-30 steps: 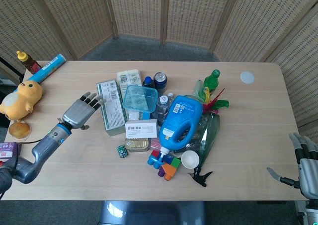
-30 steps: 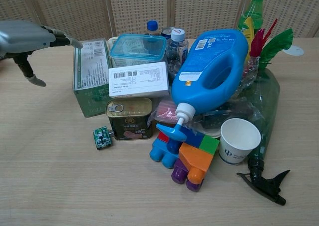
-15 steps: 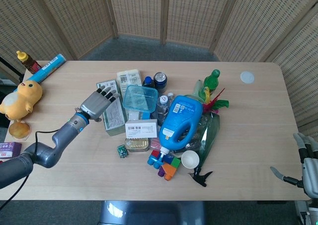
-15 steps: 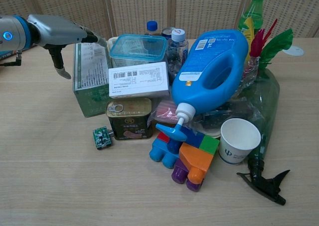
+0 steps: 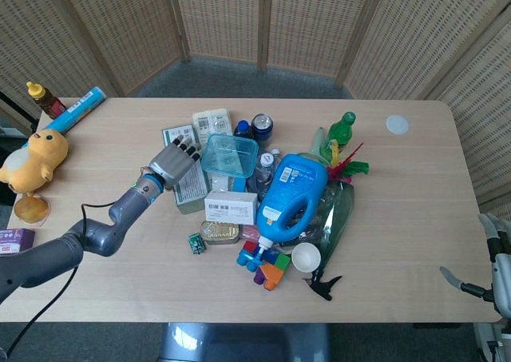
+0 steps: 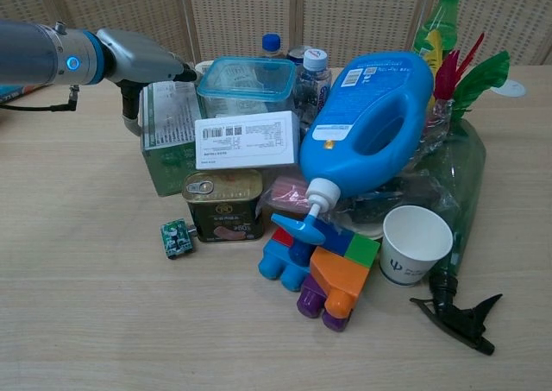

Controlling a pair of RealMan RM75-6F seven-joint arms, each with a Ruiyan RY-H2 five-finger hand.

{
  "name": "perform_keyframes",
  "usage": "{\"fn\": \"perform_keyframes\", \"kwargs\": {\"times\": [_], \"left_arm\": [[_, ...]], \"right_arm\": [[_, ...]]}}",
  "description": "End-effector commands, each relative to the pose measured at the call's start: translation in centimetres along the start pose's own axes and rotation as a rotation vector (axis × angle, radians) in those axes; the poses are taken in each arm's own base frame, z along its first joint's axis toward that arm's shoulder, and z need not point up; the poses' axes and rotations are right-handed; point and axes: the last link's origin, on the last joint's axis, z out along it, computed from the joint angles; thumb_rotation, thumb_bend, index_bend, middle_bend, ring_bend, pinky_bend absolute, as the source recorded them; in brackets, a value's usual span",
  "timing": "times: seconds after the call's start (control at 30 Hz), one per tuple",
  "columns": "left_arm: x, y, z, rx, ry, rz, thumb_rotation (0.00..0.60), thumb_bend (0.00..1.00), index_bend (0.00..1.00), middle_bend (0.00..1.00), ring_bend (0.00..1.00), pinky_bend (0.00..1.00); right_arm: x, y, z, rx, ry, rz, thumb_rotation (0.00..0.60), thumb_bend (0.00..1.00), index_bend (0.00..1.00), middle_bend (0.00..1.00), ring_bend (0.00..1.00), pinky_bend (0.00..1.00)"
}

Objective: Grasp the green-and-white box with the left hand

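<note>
My left hand (image 5: 173, 161) lies over the green-and-white box (image 6: 172, 135), fingers spread across its top, thumb down its outer side, not yet clamped; the right hand (image 5: 499, 262) idles at the table (image 5: 399, 218) edge, loosely open. The box stands at the pile's left, pressed against the tub (image 6: 247, 84) and white carton (image 6: 247, 139). It looks like light, stiff cardboard, so I'd pinch its long faces gently. The head view shows my finger spread; the chest view shows the thumb
</note>
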Motion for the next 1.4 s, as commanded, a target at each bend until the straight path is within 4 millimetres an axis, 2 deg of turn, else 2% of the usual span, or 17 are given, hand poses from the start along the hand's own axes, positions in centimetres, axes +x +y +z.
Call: {"fn": "perform_keyframes", "kwargs": {"times": [0.03, 0.23, 0.43, 0.67, 0.83, 0.97, 1.2, 1.4], "left_arm": [[-0.4, 0.6, 0.0, -0.017, -0.031, 0.042, 0.600, 0.00, 0.00, 0.00, 0.00, 0.00], [-0.7, -0.2, -2.1, -0.045, -0.089, 0.104, 0.600, 0.00, 0.00, 0.00, 0.00, 0.00], [-1.4, -1.7, -6.2, -0.076, -0.182, 0.141, 0.600, 0.00, 0.00, 0.00, 0.00, 0.00], [-0.8, -4.1, -11.0, -0.075, -0.201, 0.189, 0.600, 0.00, 0.00, 0.00, 0.00, 0.00], [-0.6, -5.8, -13.2, -0.074, -0.211, 0.253, 0.600, 0.00, 0.00, 0.00, 0.00, 0.00], [-0.1, -6.0, -12.7, -0.075, -0.147, 0.261, 0.600, 0.00, 0.00, 0.00, 0.00, 0.00], [0.9, -3.2, -9.6, -0.218, -0.007, 0.351, 0.597, 0.00, 0.00, 0.00, 0.00, 0.00], [0.4, -2.8, -8.7, -0.318, 0.028, 0.331, 0.542, 0.00, 0.00, 0.00, 0.00, 0.00]], "right_arm": [[0.1, 0.1, 0.0, -0.002, 0.003, 0.004, 0.380, 0.00, 0.00, 0.00, 0.00, 0.00], [0.4, 0.2, 0.0, -0.007, 0.011, 0.014, 0.381, 0.00, 0.00, 0.00, 0.00, 0.00], [0.6, 0.2, -0.2, -0.006, 0.013, 0.018, 0.383, 0.00, 0.00, 0.00, 0.00, 0.00], [0.4, 0.0, -0.3, 0.000, 0.010, 0.009, 0.381, 0.00, 0.00, 0.00, 0.00, 0.00], [0.4, 0.0, -0.4, -0.001, 0.010, 0.003, 0.383, 0.00, 0.00, 0.00, 0.00, 0.00], [0.3, -0.2, -0.4, 0.004, 0.007, 0.000, 0.383, 0.00, 0.00, 0.00, 0.00, 0.00], [0.1, -0.3, -0.4, 0.001, 0.005, -0.007, 0.381, 0.00, 0.00, 0.00, 0.00, 0.00], [0.3, 0.2, -0.2, -0.017, 0.010, -0.001, 0.380, 0.00, 0.00, 0.00, 0.00, 0.00]]}}
